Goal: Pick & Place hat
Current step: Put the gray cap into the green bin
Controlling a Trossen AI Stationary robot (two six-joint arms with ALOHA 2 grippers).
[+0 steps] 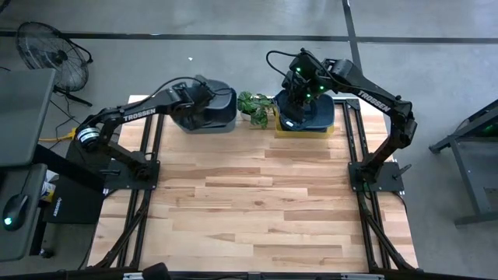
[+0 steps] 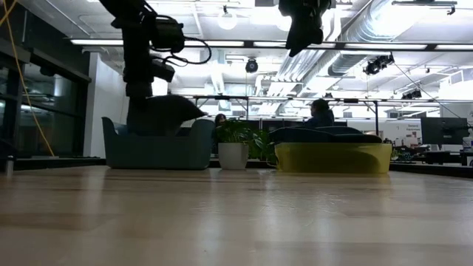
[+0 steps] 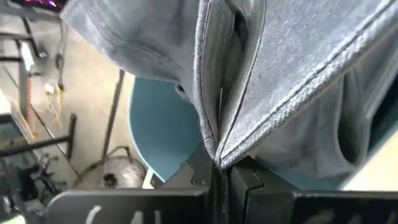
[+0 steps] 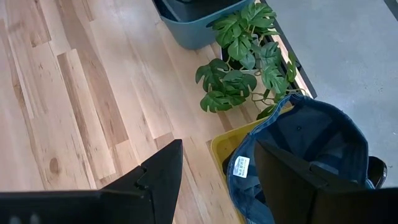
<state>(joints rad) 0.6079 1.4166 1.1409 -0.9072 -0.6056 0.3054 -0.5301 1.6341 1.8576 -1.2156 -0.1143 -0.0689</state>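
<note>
Upper left of the overhead frame: left gripper (image 1: 204, 97) above the blue-grey bin (image 1: 226, 117), jaws pressed together on a fold of the grey hat (image 3: 273, 74), seam of the fabric pinched between the fingertips (image 3: 217, 171) in the left wrist view. In the table-level picture, hat (image 2: 168, 111) bulging above the bin rim at left, so probably only just gripped, not yet lifted clear.

Centre top: small potted plant (image 1: 254, 106) just beside both containers.

Right of centre: right gripper (image 1: 299, 85) hovering over the yellow bin (image 1: 327, 131), jaws spread, holding nothing; a blue cap (image 4: 305, 149) lying inside that bin.

For a clean lift: straight up until the brim clears the rim, no sideways drag, wide berth around the plant, slow enough to keep the thin pinch from slipping
</note>
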